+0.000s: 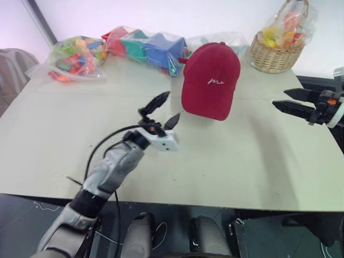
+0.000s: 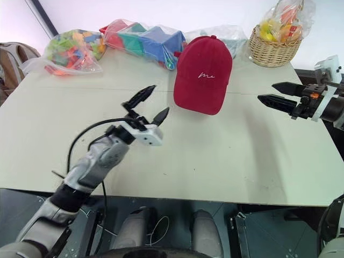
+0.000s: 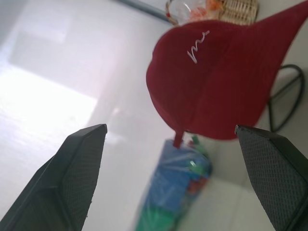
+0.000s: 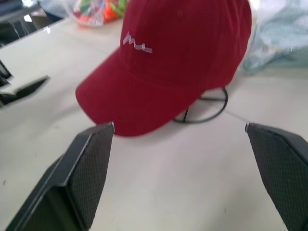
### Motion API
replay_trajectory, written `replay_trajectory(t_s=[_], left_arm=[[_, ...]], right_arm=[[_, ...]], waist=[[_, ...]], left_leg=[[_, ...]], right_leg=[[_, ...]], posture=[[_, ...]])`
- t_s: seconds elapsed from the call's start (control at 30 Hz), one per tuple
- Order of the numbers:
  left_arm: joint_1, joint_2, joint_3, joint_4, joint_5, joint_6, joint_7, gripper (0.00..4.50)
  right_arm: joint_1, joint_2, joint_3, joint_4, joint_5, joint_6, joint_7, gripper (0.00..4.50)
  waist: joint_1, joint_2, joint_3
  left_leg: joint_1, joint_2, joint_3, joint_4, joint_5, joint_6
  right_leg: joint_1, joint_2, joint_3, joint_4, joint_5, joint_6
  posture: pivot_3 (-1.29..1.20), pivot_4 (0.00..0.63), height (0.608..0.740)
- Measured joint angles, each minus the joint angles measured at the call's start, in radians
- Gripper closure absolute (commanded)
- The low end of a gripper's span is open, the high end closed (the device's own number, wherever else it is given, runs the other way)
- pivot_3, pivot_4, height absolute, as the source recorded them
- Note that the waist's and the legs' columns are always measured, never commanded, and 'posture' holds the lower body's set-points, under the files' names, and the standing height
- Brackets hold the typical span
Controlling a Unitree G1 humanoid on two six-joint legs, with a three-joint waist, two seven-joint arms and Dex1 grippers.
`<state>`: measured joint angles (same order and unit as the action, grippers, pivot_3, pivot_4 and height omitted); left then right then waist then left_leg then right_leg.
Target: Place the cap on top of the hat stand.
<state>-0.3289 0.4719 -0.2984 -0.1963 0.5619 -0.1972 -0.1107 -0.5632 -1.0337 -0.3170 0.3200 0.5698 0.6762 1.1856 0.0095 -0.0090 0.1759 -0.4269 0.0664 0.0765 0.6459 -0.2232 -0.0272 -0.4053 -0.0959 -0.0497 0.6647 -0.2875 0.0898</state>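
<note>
Left eye view: I see the cap [image 1: 210, 80] sitting raised over the table [image 1: 242, 161], brim sloping down toward me, white script facing front.
Cap position: it rests on the hat stand [image 4: 204, 108]; from my right wrist view the black wire ring base and stem show under the brim, the cage itself hidden by the fabric.
Left gripper [image 1: 164, 111]: fingers spread wide, nothing between them, hovering just left of the cap's brim and apart from it.
Right gripper [image 2: 275, 92]: fingers parted and empty, held off to the right of the cap, pointing toward it, well apart from it.
Behind the cap: a bag of blue and green blocks [image 1: 148, 47] lies just behind it, and a bag of small coloured pieces [image 1: 75, 56] lies further left.
Back right corner: a wicker basket [image 2: 274, 45] with wrapped contents.
</note>
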Motion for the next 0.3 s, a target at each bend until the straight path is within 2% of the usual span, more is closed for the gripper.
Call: replay_trajectory(t_s=[0.13, 0.3], left_arm=[[0.168, 0.040, 0.197, -0.148, -0.322, 0.220, -0.227, 0.04], [0.265, 0.085, 0.453, -0.245, -0.603, 0.489, -0.367, 0.04]], right_arm=[[0.002, -0.013, 0.006, 0.082, -0.031, -0.032, 0.028, 0.00], [-0.016, -0.012, 0.027, 0.190, -0.073, -0.091, 0.057, 0.00]], waist=[[0.000, 0.000, 0.000], [-0.004, 0.000, 0.000]], left_leg=[[0.000, 0.000, 0.000, 0.000, 0.000, 0.001], [0.000, 0.000, 0.000, 0.000, -0.001, 0.001]], right_leg=[[0.000, 0.000, 0.000, 0.000, 0.000, 0.000], [0.000, 0.001, 0.000, 0.000, 0.000, 0.000]], posture=[[0.00, 0.150, 0.740], [0.00, 0.150, 0.740]])
